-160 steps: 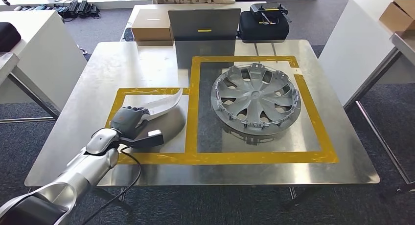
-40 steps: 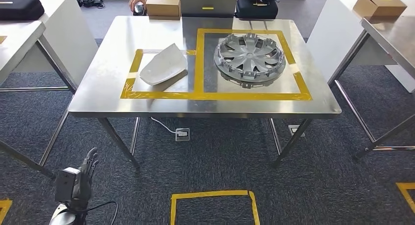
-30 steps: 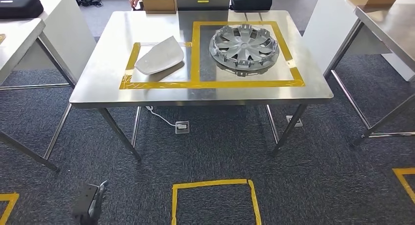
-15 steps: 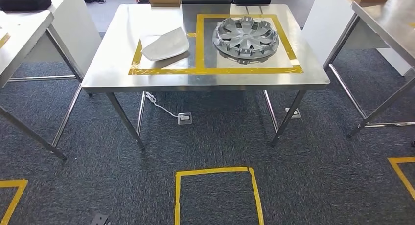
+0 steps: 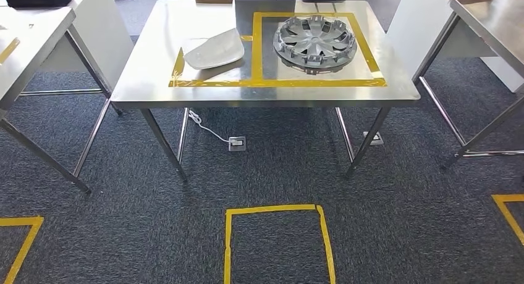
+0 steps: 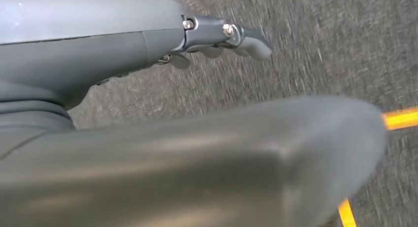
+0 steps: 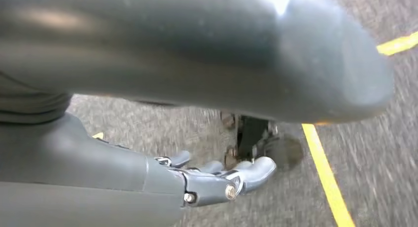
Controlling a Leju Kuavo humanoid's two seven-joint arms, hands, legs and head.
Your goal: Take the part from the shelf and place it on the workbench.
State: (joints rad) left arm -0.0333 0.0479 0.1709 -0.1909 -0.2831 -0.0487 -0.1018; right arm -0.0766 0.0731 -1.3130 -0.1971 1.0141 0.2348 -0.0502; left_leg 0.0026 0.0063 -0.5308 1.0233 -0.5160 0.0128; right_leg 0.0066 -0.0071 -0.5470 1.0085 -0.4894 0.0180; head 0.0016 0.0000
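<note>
white part (image 5: 213, 49) lies on workbench (image 5: 148, 80) | looks like light, stiff, slick plastic, grab its thin edge | left hand (image 6: 148, 44), right hand (image 7: 162, 182) empty, fingers loosely apart, blurry tho

On the shiny steel table (image 5: 148, 80), yellow tape (image 5: 278, 83) frames a white part (image 5: 213, 49) and silver-grey hubcap (image 5: 315, 42); below, speckled dark-grey carpet (image 5: 278, 173).
</note>
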